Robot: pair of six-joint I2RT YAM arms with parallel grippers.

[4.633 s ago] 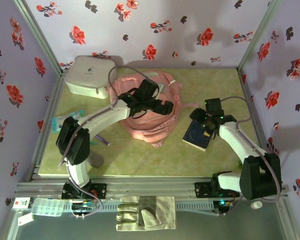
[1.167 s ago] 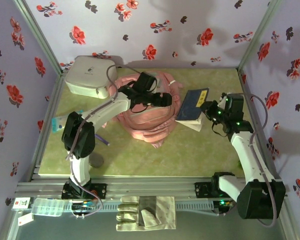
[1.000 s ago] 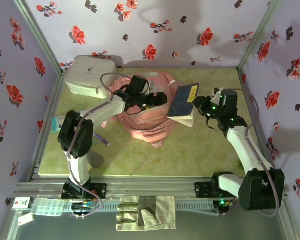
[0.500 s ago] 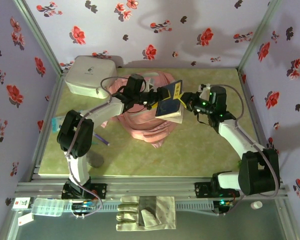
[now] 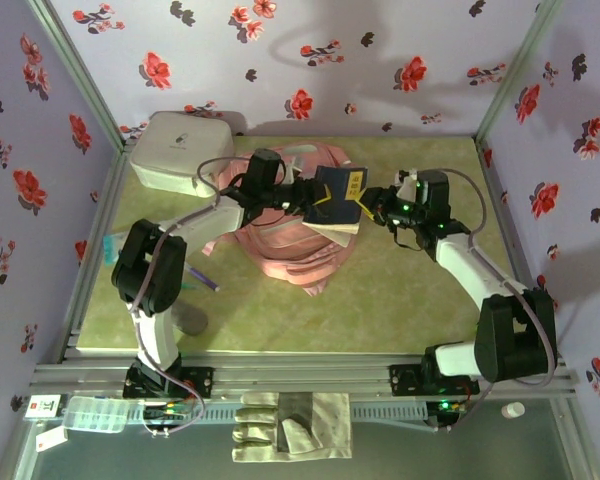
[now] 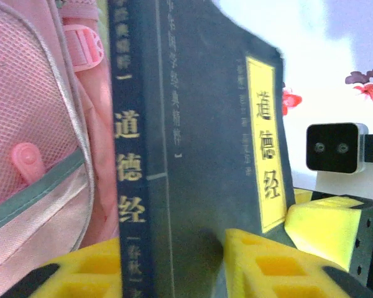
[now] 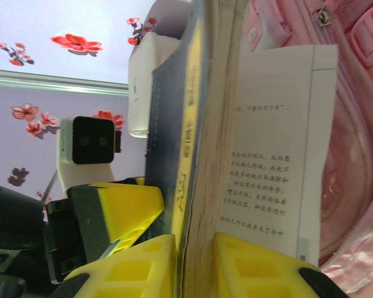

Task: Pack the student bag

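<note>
Green tabletop [image 5: 410, 290] bears the student bag [image 5: 290, 250] mid-rear. Dark book [image 5: 338, 197], earlier at table right, now above bag; left gripper [image 5: 304, 197] has just clamped it, right gripper [image 5: 372, 208] also grips: judged a handover, packing pending

From the top external camera we look steeply down from high over the near edge, far enough back to take in the whole worktop [image 5: 410, 290]. The left wrist camera [image 7: 87, 143] sits just behind the left pincer [image 6: 174, 273] and faces the right wrist camera [image 6: 336, 148], which looks back past the right pincer [image 7: 193, 267]. Both are very near the dark book [image 6: 205, 155]. All three views share it and the student bag [image 5: 290, 250].
</note>
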